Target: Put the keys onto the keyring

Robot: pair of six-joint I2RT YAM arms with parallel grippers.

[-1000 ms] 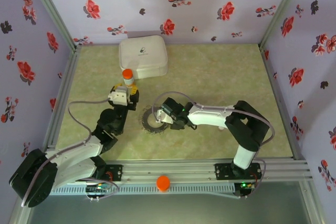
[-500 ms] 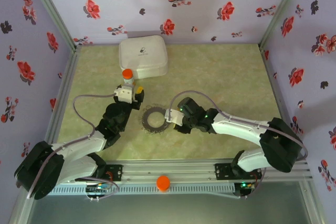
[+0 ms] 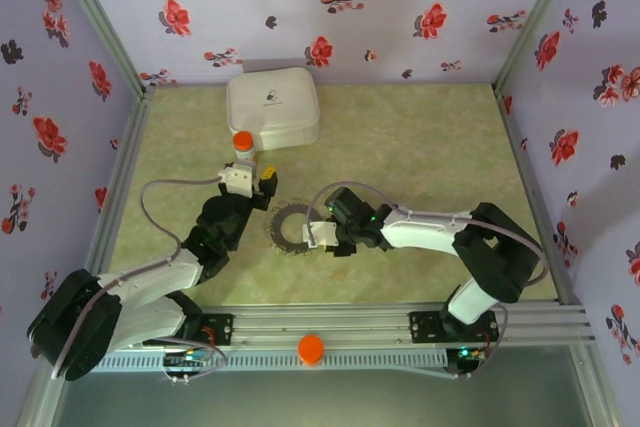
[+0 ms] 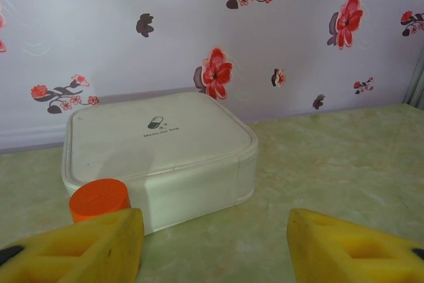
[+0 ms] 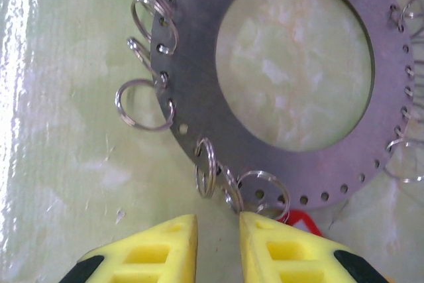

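Swinging back left, my right fingers (image 5: 152, 250) now sit at the right edge of the keyring (image 5: 199, 104), a narrow gap between them. A red tag (image 5: 301, 220) peeks out just beside. The keyring lies flat on the tabletop (image 3: 420, 147). Farther left, my left fingers (image 4: 79, 246) stand spread wide, facing the orange-capped bottle (image 4: 99, 198) and white case (image 4: 159, 144).

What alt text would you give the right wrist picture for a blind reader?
A flat dark grey keyring disc, its edge pierced with holes that carry small wire rings, lies on a green table. Two yellow fingertips of the right gripper sit at its edge, a narrow gap between them, beside something red.
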